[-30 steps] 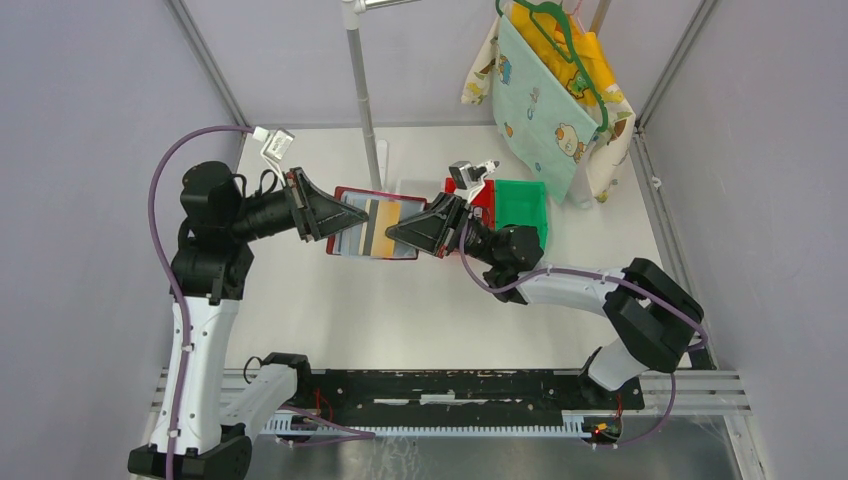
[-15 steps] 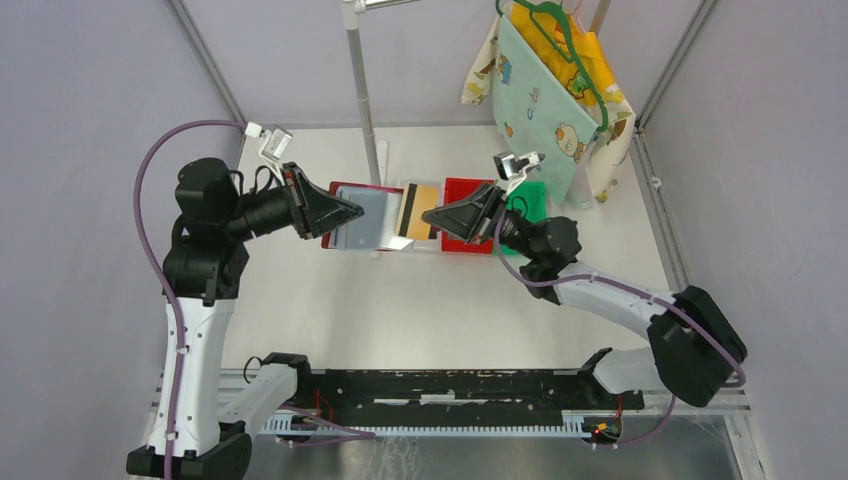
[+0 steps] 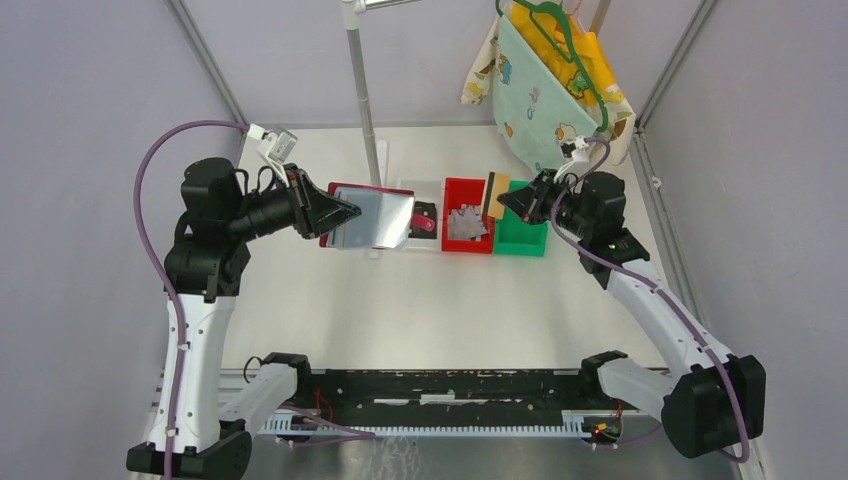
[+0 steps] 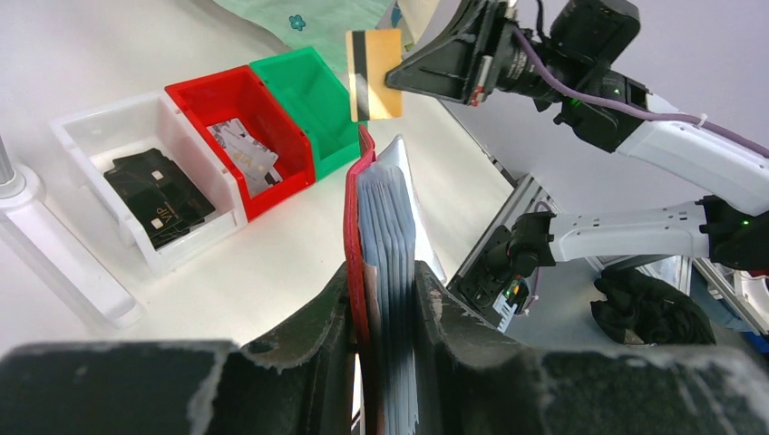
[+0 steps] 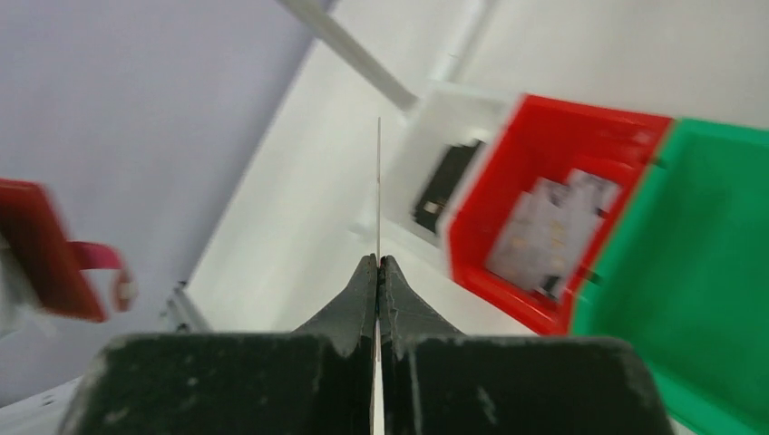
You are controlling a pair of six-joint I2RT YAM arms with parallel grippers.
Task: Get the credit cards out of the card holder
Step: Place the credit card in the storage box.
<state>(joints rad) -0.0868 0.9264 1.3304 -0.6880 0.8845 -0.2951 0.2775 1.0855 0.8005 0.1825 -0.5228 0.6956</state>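
Left pincer (image 3: 350,211): clamped partway closed on the spine end of the dark red wallet-like card holder (image 3: 375,218), holding it up off the white worktop (image 3: 400,300).
Card holder: open, its clear greyish plastic sleeves fanned out towards the bins. No tan card shows in the sleeve that faces the top camera. From the left wrist view the sleeves are seen edge-on, so I cannot tell whether any are loaded.
White plastic bin (image 4: 113,116): just right of the holder, with several black cards lying in it.
Red plastic bin (image 3: 465,186): touching the white bin, with a few pale grey flat pieces (image 3: 467,222) inside.
Tan-gold rectangular credit card (image 4: 374,74): fully clear of the holder, with a dark stripe along one side, held in the air above the seam between the red bin and the green plastic bin (image 3: 525,240).
Right pincer (image 5: 378,267): closed tight on that card, which stands edge-on between the fingers.
Done so far: one card is out and well apart from the holder.
Left to do: likely setting this card down, then checking the remaining sleeves for more cards.
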